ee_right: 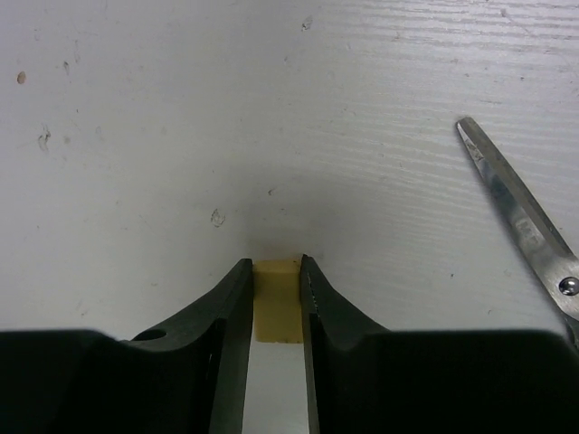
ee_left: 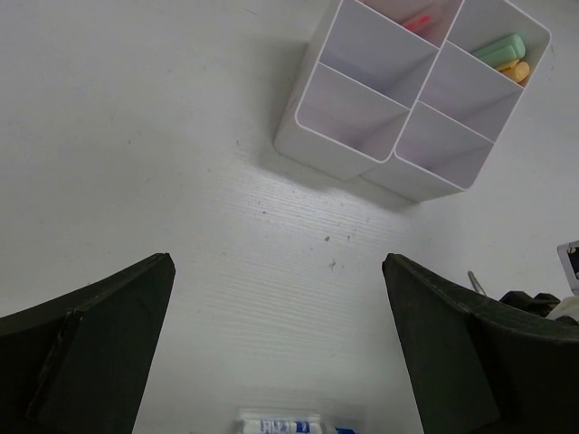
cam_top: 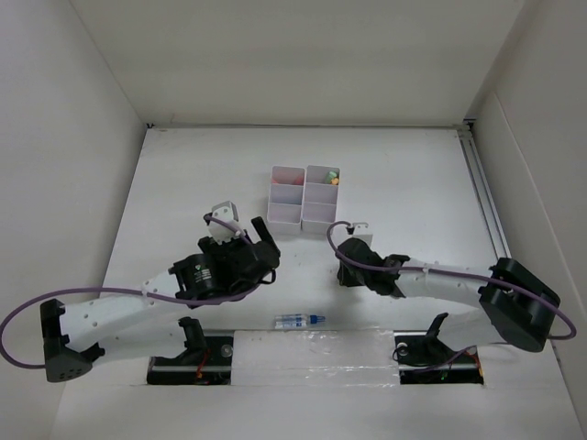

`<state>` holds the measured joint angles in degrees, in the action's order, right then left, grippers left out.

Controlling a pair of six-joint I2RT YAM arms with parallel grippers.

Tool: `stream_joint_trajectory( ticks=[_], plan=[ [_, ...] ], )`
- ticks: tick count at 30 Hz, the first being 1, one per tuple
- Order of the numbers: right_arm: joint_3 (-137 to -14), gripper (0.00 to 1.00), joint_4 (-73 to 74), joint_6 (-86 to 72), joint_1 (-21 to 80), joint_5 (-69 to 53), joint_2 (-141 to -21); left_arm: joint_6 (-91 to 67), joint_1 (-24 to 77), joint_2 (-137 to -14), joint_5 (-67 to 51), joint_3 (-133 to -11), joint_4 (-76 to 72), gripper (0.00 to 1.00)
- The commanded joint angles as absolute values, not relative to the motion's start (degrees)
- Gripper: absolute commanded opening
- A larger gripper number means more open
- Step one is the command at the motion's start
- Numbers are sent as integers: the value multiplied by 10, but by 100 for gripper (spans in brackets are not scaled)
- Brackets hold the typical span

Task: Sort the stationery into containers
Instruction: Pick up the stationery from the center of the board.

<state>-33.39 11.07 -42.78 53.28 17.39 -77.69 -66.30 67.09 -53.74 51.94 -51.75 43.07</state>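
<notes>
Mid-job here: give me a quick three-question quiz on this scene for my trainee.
1. True or false: the right gripper has the tan eraser cube between its fingers.
2. Which item lies nearest the near edge of the table? A) scissors B) blue-capped bottle C) green marker
3. Fill in: the left gripper is ____.
Key: 1 true; 2 B; 3 open.

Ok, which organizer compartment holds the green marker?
The far compartment of the right column, where the green marker lies beside something orange; the other five show no green.
</notes>
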Motion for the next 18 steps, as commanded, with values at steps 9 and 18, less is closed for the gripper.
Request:
stream_joint_trajectory(
  ticks=[9,18],
  plan=[
    [-356,0,220,-455,576,195,-782,-644,671,-506,542,-502,424,100],
    [-530,0,280,-336,581,289,-699,-623,671,-519,510,-495,375,100]
  ],
)
